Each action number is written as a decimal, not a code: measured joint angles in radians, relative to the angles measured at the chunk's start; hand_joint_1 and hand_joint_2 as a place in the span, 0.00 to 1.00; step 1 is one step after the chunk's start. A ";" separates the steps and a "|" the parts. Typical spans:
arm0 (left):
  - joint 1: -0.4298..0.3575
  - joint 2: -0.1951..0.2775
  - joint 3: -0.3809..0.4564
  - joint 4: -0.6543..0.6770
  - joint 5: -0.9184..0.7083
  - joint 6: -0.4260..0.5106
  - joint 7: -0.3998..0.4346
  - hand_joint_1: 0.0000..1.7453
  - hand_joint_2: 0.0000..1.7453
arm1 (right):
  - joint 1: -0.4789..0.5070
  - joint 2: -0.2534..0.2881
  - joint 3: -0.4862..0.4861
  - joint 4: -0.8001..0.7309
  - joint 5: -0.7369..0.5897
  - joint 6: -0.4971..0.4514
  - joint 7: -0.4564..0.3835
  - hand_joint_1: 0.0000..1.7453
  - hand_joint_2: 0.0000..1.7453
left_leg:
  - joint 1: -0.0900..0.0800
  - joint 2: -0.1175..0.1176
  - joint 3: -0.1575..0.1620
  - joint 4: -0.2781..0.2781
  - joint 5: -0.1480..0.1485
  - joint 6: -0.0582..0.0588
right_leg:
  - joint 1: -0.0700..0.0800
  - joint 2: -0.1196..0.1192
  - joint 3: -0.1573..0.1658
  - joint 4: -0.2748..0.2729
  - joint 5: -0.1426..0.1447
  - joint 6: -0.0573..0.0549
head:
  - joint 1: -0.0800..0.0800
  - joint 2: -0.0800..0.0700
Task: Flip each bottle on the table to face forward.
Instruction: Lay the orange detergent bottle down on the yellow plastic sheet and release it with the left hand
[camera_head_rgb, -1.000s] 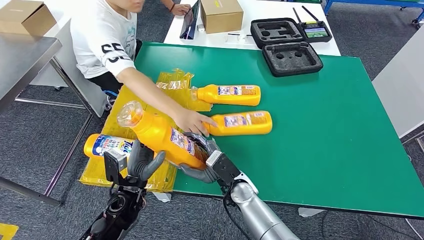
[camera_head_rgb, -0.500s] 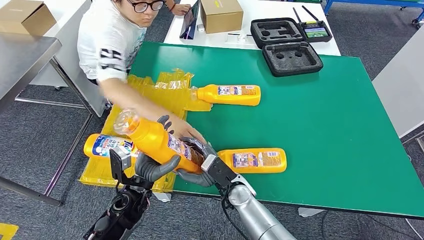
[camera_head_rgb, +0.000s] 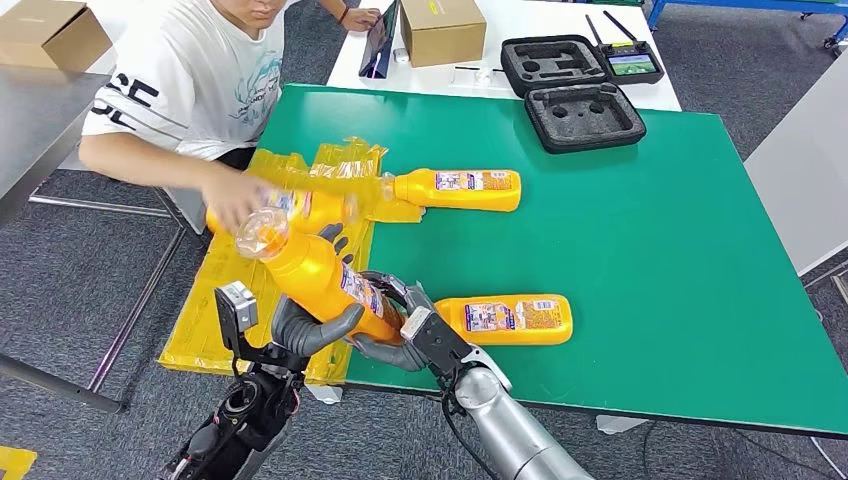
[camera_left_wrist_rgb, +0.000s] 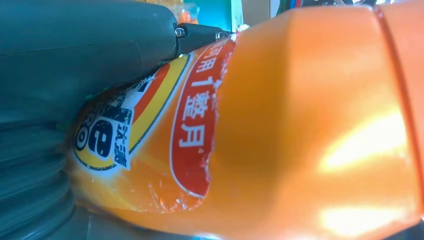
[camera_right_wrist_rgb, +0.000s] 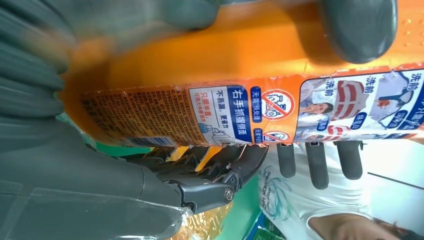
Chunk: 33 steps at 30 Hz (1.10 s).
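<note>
Between both hands, left hand (camera_head_rgb: 300, 328) and right hand (camera_head_rgb: 400, 335) gripping it, tilted orange bottle (camera_head_rgb: 315, 275), clear-capped, labelled.

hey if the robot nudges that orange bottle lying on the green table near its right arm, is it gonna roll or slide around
The lying bottle looks flat-sided, resting label-up on the green table, so it would probably slide rather than roll. Its glossy plastic looks rigid and may be slippery to grip. It seems full of liquid, so likely fairly heavy for its size.

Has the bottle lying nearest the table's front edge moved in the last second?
Yes. The bottle slid toward the green table's front edge.
</note>
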 joint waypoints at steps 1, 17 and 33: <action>-0.002 0.000 0.001 0.000 0.013 -0.006 0.004 1.00 1.00 | -0.002 0.001 -0.001 0.000 0.001 -0.002 0.003 1.00 1.00 | 0.000 0.000 0.000 0.000 0.000 0.000 | 0.000 0.000 0.000 0.000 0.000 0.000 | 0.000 0.000; -0.016 0.001 0.004 0.009 0.069 -0.013 0.042 1.00 1.00 | 0.020 0.012 -0.018 -0.018 0.057 -0.123 0.062 0.00 0.00 | 0.000 0.000 0.000 0.000 0.000 0.000 | 0.000 0.000 0.000 0.000 0.000 0.000 | 0.000 0.000; -0.016 0.015 0.073 -0.021 -0.049 0.218 -0.029 1.00 1.00 | 0.135 0.006 -0.020 -0.293 0.076 -0.344 0.073 0.00 0.00 | 0.000 0.000 -0.001 0.000 0.000 0.000 | 0.000 0.000 0.000 0.000 0.000 0.000 | 0.000 0.000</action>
